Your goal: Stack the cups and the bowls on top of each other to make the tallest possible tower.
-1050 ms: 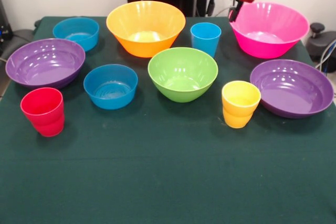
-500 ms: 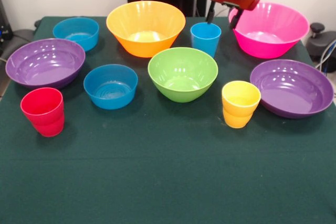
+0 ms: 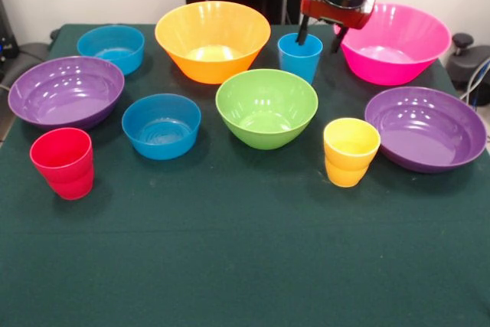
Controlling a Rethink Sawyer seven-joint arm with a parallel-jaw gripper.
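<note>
My gripper (image 3: 319, 36) hangs open at the back, over the right rim of the blue cup (image 3: 300, 59). Its left finger reaches the cup's mouth and its right finger stands outside, between the cup and the pink bowl (image 3: 394, 45). The orange bowl (image 3: 212, 40) sits to the cup's left, the green bowl (image 3: 266, 107) in front of it. The yellow cup (image 3: 351, 151), the red cup (image 3: 63, 163), two blue bowls (image 3: 112, 47) (image 3: 161, 125) and two purple bowls (image 3: 65, 91) (image 3: 426, 128) stand apart on the cloth. No tower is in view; nothing is stacked.
A dark green cloth (image 3: 245, 258) covers the table. Black equipment stands past the table's right edge (image 3: 468, 59) and left edge (image 3: 15, 50).
The gripper has come down and slightly left, from above the pink bowl's near rim to the blue cup's rim. No cup or bowl has moved.
</note>
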